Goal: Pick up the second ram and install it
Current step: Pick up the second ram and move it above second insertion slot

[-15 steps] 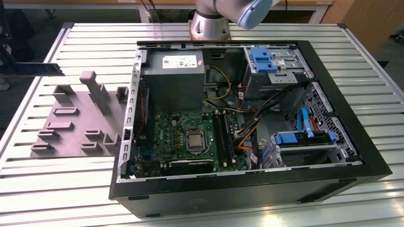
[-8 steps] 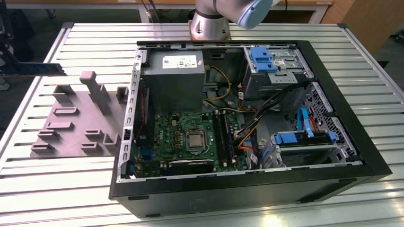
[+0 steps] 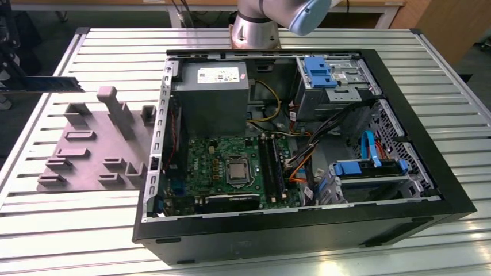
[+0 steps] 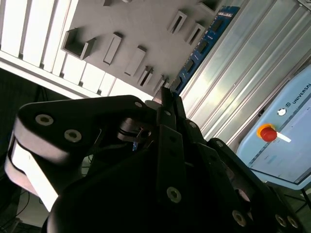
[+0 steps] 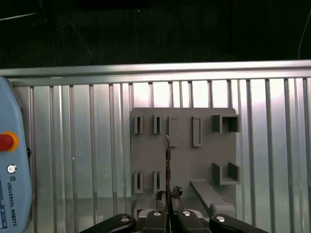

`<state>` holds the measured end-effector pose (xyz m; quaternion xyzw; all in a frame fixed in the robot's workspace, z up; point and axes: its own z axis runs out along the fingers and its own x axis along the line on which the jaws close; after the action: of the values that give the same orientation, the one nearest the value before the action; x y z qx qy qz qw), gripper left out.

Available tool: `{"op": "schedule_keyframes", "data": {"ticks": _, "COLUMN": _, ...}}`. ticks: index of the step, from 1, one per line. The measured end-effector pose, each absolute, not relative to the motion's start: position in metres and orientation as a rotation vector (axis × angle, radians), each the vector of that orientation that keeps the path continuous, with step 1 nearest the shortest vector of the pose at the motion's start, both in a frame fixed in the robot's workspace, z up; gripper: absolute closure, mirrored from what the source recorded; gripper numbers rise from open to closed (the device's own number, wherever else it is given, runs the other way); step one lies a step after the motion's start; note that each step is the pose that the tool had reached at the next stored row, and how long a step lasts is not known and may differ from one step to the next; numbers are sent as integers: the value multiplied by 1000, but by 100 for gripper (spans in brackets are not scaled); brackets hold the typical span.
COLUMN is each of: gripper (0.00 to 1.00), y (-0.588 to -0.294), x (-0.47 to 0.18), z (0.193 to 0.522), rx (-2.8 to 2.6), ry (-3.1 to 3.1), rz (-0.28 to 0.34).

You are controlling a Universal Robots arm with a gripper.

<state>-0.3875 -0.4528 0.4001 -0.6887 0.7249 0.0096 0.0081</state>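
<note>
Second ram (image 3: 42,84) is pinched in the gripper (image 5: 168,195), up off the grey fixture plate (image 3: 84,154), and needs a firm, straight hold so it cannot tip.

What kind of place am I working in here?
Probably a robotics lab bench for PC assembly: an open black computer tower case on a slatted aluminium table, beside a grey plastic fixture plate with upright blocks.
</note>
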Motion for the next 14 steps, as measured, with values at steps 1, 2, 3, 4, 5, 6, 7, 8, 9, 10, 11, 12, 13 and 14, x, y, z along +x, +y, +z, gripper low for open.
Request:
{"op": "schedule_keyframes", "data": {"ticks": 1, "gripper": 86, "y": -453, "x": -387, "z": 400, "rx": -2153, "ry": 2266, "rz": 30}}
{"op": "schedule_keyframes", "data": {"ticks": 2, "gripper": 86, "y": -453, "x": -386, "z": 400, "rx": -2152, "ry": 2266, "rz": 30}}
{"op": "schedule_keyframes", "data": {"ticks": 3, "gripper": 86, "y": -453, "x": -386, "z": 400, "rx": -2153, "ry": 2266, "rz": 30}}
{"op": "schedule_keyframes", "data": {"ticks": 4, "gripper": 86, "y": -453, "x": -385, "z": 400, "rx": -2153, "ry": 2266, "rz": 30}}
{"op": "schedule_keyframes", "data": {"ticks": 5, "gripper": 86, "y": -453, "x": -385, "z": 400, "rx": -2153, "ry": 2266, "rz": 30}}
{"op": "schedule_keyframes", "data": {"ticks": 6, "gripper": 86, "y": -453, "x": -384, "z": 400, "rx": -2153, "ry": 2266, "rz": 30}}
{"op": "schedule_keyframes", "data": {"ticks": 7, "gripper": 86, "y": -453, "x": -383, "z": 400, "rx": -2152, "ry": 2266, "rz": 30}}
{"op": "schedule_keyframes", "data": {"ticks": 8, "gripper": 86, "y": -453, "x": -383, "z": 400, "rx": -2152, "ry": 2266, "rz": 30}}
{"op": "schedule_keyframes", "data": {"ticks": 9, "gripper": 86, "y": -453, "x": -382, "z": 400, "rx": -2153, "ry": 2266, "rz": 30}}
{"op": "schedule_keyframes", "data": {"ticks": 10, "gripper": 86, "y": -453, "x": -382, "z": 400, "rx": -2153, "ry": 2266, "rz": 30}}
{"op": "schedule_keyframes", "data": {"ticks": 11, "gripper": 86, "y": -453, "x": -381, "z": 400, "rx": -2153, "ry": 2266, "rz": 30}}
{"op": "schedule_keyframes", "data": {"ticks": 12, "gripper": 86, "y": -453, "x": -381, "z": 400, "rx": -2153, "ry": 2266, "rz": 30}}
{"op": "schedule_keyframes", "data": {"ticks": 13, "gripper": 86, "y": -453, "x": -380, "z": 400, "rx": -2152, "ry": 2266, "rz": 30}}
{"op": "schedule_keyframes", "data": {"ticks": 14, "gripper": 86, "y": -453, "x": -380, "z": 400, "rx": -2153, "ry": 2266, "rz": 30}}
